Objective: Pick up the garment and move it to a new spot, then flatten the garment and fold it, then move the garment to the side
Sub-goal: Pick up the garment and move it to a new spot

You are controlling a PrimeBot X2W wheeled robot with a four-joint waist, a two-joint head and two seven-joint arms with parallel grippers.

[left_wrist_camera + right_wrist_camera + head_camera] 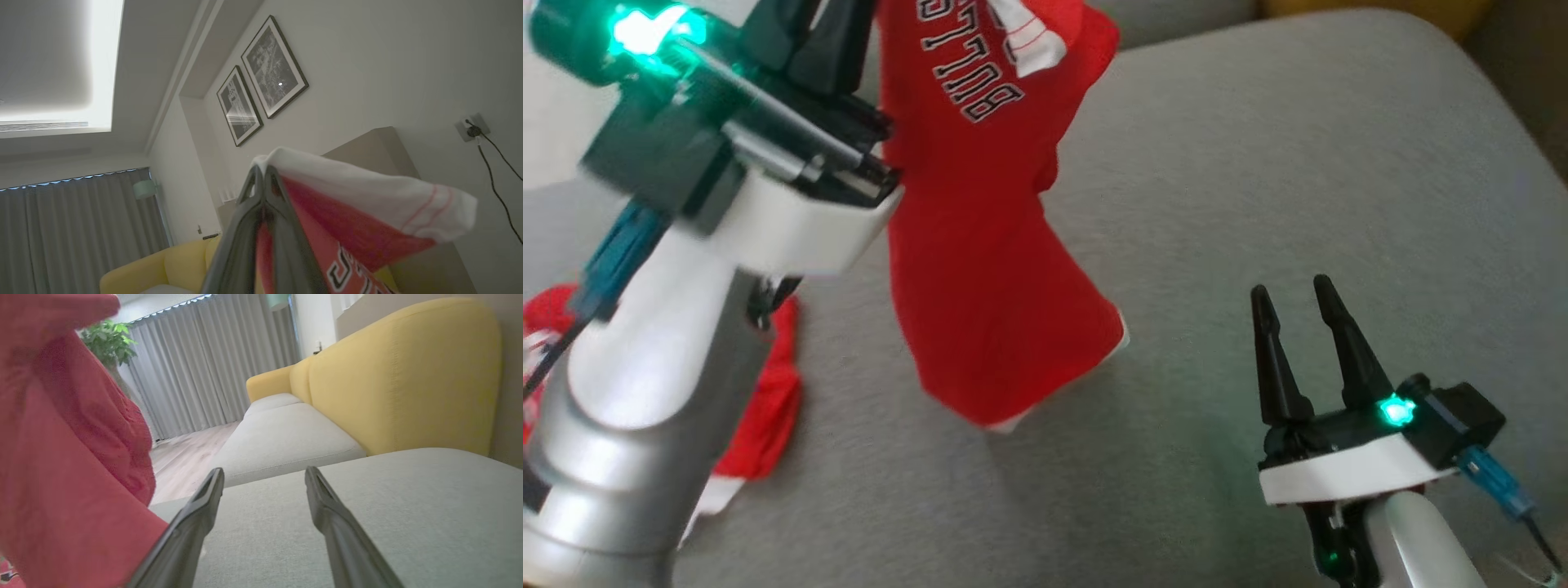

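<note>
The left hand (262,174) is raised high and its two dark fingers are pressed together on the garment (996,269). In the left wrist view the fingers pinch a white edge of it, and the cloth falls away to the right side of that view. The garment is red, with white trim and black-and-white letters. It hangs from the left hand in a long, loose shape over the grey cushion (1298,163). Its lower end is very near the cushion, but I cannot tell if it touches.

The right hand (1290,287) is low over the same cushion, well apart from the garment, at the robot's right. Its fingers stand wide apart and nothing is between them. In the right wrist view the garment fills the left side, just beside the left finger; if they touch I cannot tell.

A second red cloth (768,408) lies on the cushion at the robot's left, partly hidden by the left arm.

Behind the cushion there is a yellow sofa (408,375), a grey curtain (196,367) and a green plant (108,343). Two framed pictures (273,67) hang on the wall.
</note>
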